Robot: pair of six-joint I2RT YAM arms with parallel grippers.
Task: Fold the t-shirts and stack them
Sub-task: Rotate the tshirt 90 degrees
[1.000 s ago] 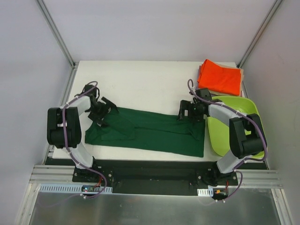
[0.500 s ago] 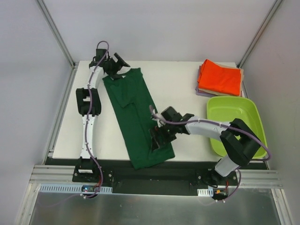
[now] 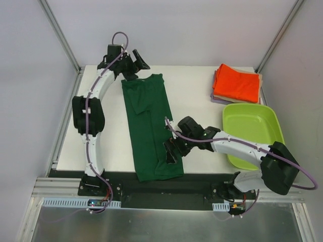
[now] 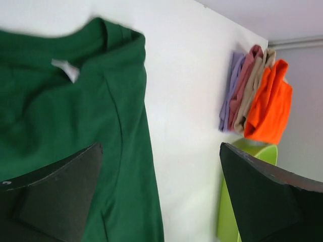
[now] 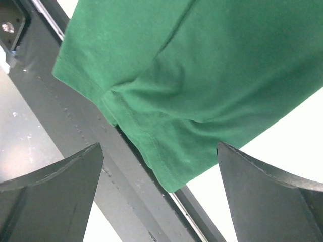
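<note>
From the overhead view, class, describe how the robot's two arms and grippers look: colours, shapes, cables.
The left arm and right arm have white links with black joints. A purple cable runs along each. The left gripper and right gripper are black, with broad wedge-shaped fingers.

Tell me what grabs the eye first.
A dark green cloth shirt runs down the white table from far left to near edge, hem spilling over. The open left gripper is by its collar, the open right gripper near its hem. A bright orange folded shirt tops the far-right stack.

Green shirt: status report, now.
Left gripper open near collar. Right gripper open over hem. Green shirt flat, hem overhanging near edge. Nothing blocking.
</note>
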